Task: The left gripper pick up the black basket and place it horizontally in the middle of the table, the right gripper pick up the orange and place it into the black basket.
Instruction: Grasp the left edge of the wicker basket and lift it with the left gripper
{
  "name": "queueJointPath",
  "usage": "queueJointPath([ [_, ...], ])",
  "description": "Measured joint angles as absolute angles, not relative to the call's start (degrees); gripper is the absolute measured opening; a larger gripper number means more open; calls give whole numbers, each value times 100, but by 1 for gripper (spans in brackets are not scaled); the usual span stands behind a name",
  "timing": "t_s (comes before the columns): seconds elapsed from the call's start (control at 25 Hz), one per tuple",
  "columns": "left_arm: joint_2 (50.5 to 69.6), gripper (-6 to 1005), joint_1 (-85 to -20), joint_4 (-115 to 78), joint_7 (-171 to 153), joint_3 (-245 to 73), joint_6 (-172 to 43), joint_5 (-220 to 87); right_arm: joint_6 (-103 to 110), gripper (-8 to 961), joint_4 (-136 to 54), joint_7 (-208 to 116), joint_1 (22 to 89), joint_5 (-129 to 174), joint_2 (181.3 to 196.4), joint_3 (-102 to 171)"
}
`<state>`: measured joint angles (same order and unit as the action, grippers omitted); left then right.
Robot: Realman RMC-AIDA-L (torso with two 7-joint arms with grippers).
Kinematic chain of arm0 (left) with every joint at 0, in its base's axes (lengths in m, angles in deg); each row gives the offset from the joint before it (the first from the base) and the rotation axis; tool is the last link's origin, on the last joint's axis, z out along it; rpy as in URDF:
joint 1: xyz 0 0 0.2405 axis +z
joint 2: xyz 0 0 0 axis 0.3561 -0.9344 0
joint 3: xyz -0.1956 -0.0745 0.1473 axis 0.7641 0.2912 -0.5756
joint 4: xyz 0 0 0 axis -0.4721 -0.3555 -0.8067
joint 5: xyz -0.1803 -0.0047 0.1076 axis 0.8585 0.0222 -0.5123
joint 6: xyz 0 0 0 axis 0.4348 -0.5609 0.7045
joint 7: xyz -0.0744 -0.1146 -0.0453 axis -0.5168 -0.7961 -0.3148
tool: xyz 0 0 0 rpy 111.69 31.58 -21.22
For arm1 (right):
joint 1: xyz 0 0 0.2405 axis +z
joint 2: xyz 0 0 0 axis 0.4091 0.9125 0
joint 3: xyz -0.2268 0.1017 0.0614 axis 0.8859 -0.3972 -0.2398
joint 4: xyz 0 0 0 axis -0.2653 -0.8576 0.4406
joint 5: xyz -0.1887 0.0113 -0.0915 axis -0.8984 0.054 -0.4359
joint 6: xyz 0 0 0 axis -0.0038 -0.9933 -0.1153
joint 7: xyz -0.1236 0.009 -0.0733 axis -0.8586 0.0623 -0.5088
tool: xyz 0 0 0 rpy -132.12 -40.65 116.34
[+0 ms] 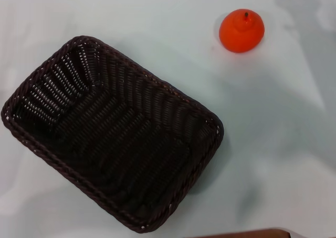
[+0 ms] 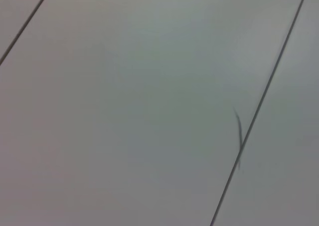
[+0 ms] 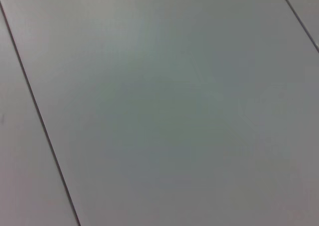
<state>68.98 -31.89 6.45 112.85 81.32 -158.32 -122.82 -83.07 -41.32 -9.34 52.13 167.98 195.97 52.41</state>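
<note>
The black basket (image 1: 113,130) lies on the pale table (image 1: 273,143) in the head view, left of centre. It is turned diagonally, one corner toward the far left and one toward the near right, and it is empty. The orange (image 1: 241,30) sits on the table at the far right, apart from the basket, stem nub up. Neither gripper shows in any view. Both wrist views show only a plain grey surface with thin dark lines.
A brown edge (image 1: 247,234) shows at the bottom of the head view. Soft shadows fall on the table at the far right. Bare table lies between the basket and the orange.
</note>
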Motion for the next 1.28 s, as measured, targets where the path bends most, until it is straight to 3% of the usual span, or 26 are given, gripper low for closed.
queueJointPath([
  [1.28,6841,797,-2929,1403,10606,7939,-16181,-12550,-8379,550,-4117,-902,5290,16797,19596,5229],
])
